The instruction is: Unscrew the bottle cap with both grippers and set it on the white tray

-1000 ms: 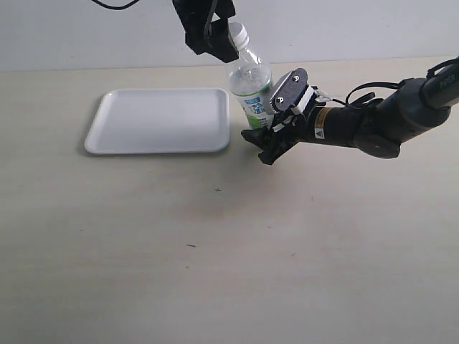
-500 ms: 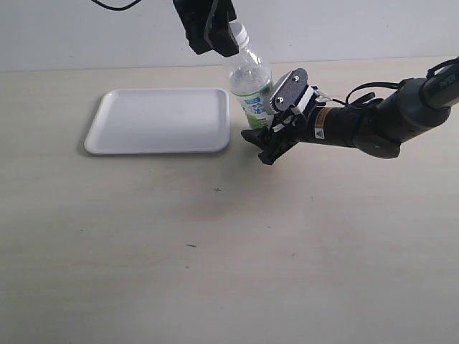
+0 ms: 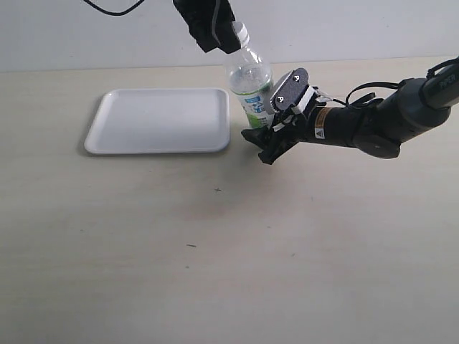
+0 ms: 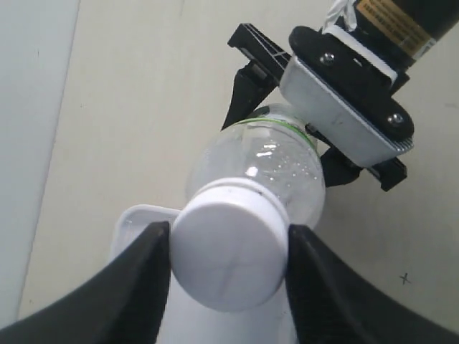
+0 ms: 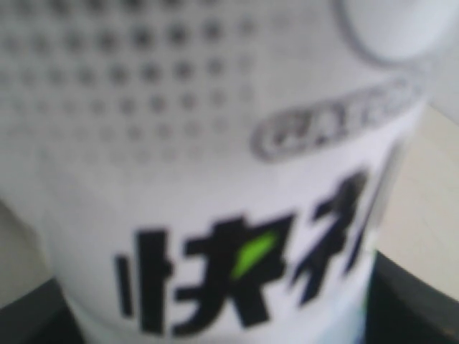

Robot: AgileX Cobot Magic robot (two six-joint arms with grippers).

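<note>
Since the light bottle cap (image 4: 229,254) looks slippery, left end effector (image 4: 229,233) flanks its sides, grip unconfirmed; right end effector (image 3: 262,143) clamps the bottle (image 3: 249,75).

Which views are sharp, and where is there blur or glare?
Right wrist view: the bottle fills the frame, badly out of focus. Left wrist view: bottle cap sharp, small glints on the clear shoulder. Exterior view: evenly lit, sharp, only faint shadows on the table.
</note>
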